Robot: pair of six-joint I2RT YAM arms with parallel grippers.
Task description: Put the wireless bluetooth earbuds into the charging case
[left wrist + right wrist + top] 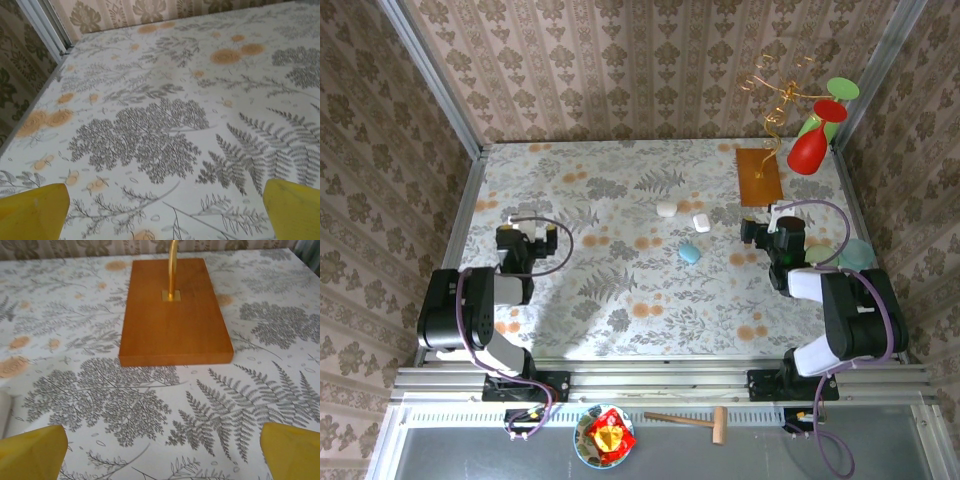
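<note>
The left gripper [165,212] and right gripper [162,452] are held wide open and empty. A white pebble-shaped plastic case [667,209], a second white case [701,222] and a pale blue case [689,253] lie mid-table. The tiny plastic earbuds cannot be made out there. They are judged light, hard and slippery, best pinched across the body.

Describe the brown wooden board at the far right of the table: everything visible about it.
The flat rectangular brown wooden board lies flat on the fern-patterned tablecloth, at the table's far right, just ahead of the open right gripper. Its top is smooth and evenly stained, with square edges and a visible thickness. A small square brass-coloured plate sits on its far half, and a thin gold metal rod rises from it, curling into spirals above. Nothing else touches the board.
</note>
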